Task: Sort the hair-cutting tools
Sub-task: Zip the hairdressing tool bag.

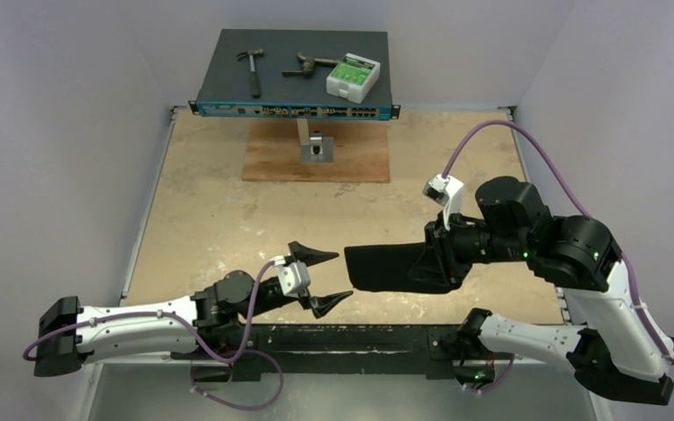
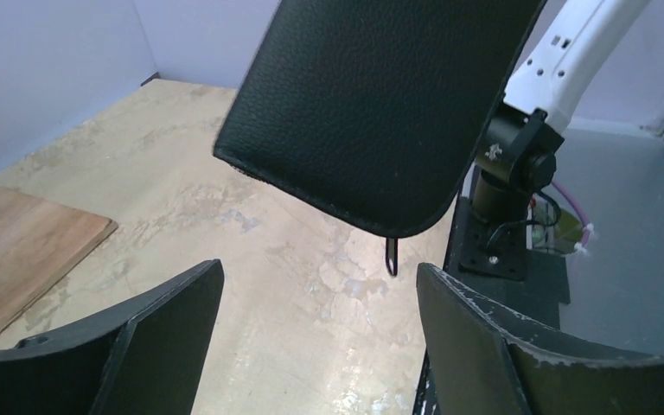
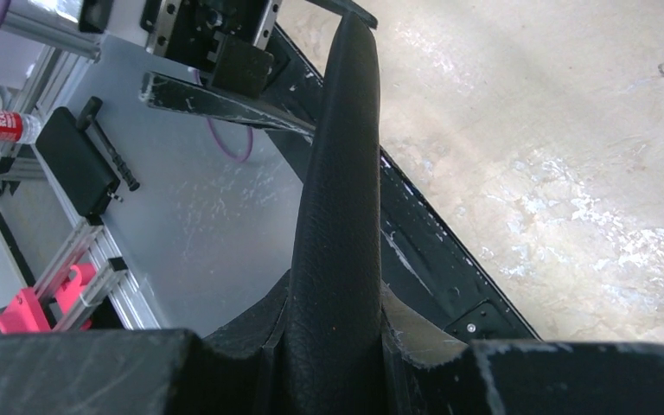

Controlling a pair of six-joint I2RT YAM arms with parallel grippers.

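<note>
None of the hair-cutting tools show in any view. A flat black leather pouch [image 1: 386,267] hangs level above the table's near middle, and my right gripper [image 1: 443,259] is shut on its right end. The right wrist view shows the pouch [image 3: 337,216] edge-on, pinched between that gripper's [image 3: 337,294] fingers. My left gripper [image 1: 345,274] stands open just left of the pouch's free end, touching nothing. From the left wrist the pouch [image 2: 372,104] fills the top, a small zipper pull [image 2: 391,258] dangles from its lower edge, and the left gripper [image 2: 318,285] spreads wide below it.
At the back a dark flat box [image 1: 294,96] carries a hammer [image 1: 250,66], a rusty tool [image 1: 310,64] and a white-green box [image 1: 352,77]. In front of it a wooden board [image 1: 351,162] holds a grey metal bar [image 1: 316,145]. A black rail [image 1: 342,338] runs along the near edge.
</note>
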